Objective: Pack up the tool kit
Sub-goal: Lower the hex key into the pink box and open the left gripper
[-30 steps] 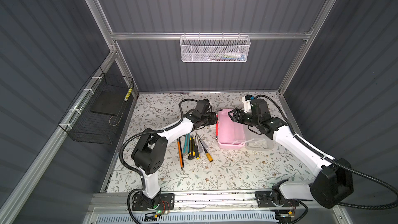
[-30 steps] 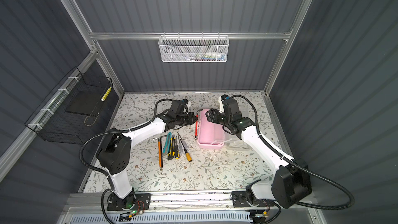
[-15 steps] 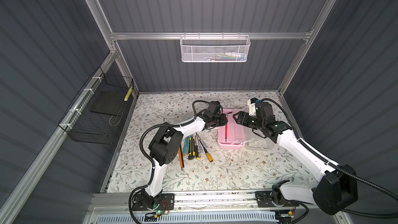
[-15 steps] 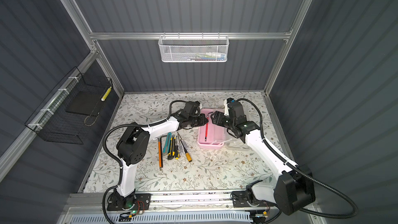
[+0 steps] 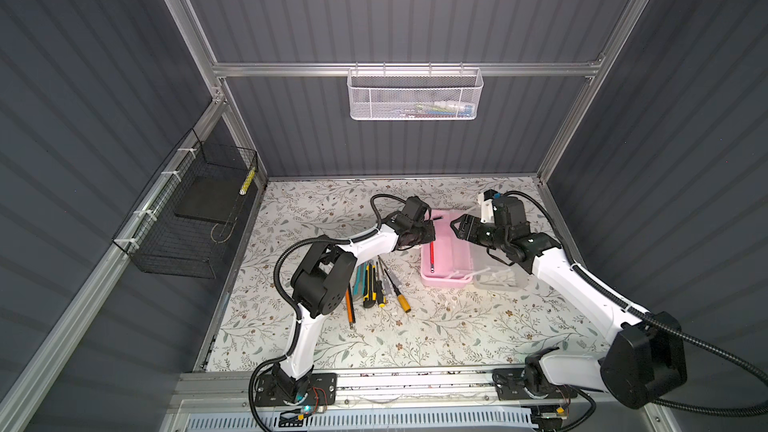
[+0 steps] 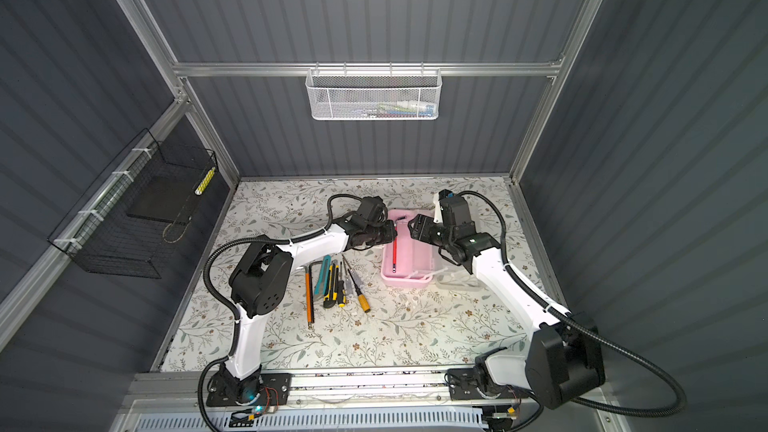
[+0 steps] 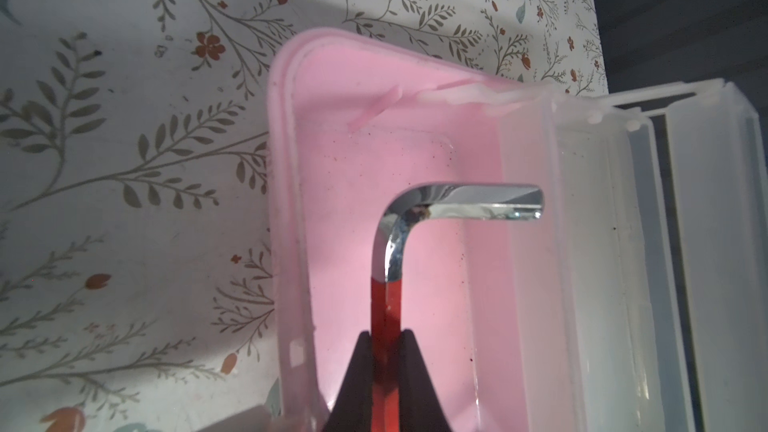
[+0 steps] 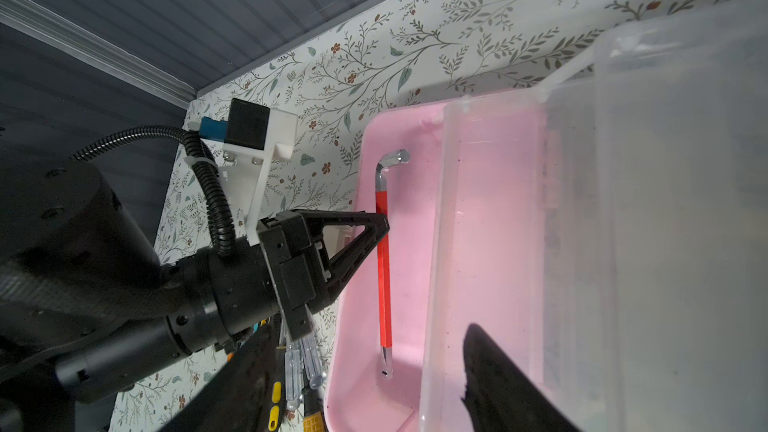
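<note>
The table [image 5: 457, 338], covered with a flowered sheet, carries everything. Toward its far right the box [image 5: 444, 283] is set. Its frosted lid [image 5: 500, 282] is folded open to the right, so that the pink base is left free for filling. The base is seen to be shallow, oblong and round-cornered.

Just left of the box, the other tools [image 5: 376, 284], screwdrivers and knives, are laid in a row, not yet packed.

The right gripper [image 5: 455, 229] is held over the far end of the box with its fingers apart. Nothing is seen gripped, and it is probably placed there to steady the box.

The left gripper [image 8: 385, 224] is reached over the left rim, its fingers clamped on the red sleeve of a hex key [image 7: 386, 305]. The key is held lengthwise along the left wall inside the base, with its bent chrome end toward the far corner. This is judged to be so that it will lie flat and leave room beside it.
</note>
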`<state>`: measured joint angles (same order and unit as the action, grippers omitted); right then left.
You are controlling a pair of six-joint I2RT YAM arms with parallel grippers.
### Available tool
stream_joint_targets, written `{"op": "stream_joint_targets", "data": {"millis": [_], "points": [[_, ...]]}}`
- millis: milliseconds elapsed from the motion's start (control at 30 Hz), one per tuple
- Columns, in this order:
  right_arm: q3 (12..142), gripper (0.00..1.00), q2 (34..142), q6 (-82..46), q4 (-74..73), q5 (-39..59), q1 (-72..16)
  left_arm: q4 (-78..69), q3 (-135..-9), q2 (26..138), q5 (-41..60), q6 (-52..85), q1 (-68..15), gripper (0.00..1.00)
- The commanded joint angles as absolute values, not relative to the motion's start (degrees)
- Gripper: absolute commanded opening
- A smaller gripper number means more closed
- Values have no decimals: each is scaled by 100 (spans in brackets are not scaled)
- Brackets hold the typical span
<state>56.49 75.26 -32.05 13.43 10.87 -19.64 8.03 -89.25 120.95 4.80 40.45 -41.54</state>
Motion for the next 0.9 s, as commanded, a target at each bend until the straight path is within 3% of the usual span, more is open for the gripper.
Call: {"op": "stream_joint_targets", "data": {"millis": [0, 333, 533, 567, 633, 700, 867], "points": [[5590, 71, 7594, -3136, 1304, 1160, -1938, 1113, -8656, 11843, -10, 4155, -4113, 0], [5641, 71, 7790, -3133, 1243, 1228, -1929, 1171, -8156, 11341, -692, 4231, -4101, 0], [5709, 74, 7884, -3123, 1241, 1257, -1932, 1080, -8282, 11447, -428, 4071, -4102, 0], [5706, 74, 7872, -3119, 1254, 1256, -1933, 1072, -8329, 11464, -387, 4035, -4104, 1], [5717, 76, 7836, -3115, 1259, 1231, -1934, 1073, -8432, 11505, -328, 3978, -4104, 21], [5734, 77, 7798, -3107, 1283, 1214, -1931, 1050, -8510, 11523, -262, 3924, -4104, 28], [5831, 77, 7713, -3065, 1354, 1203, -1933, 1037, -8647, 11489, -202, 3841, -4104, 31]]}}
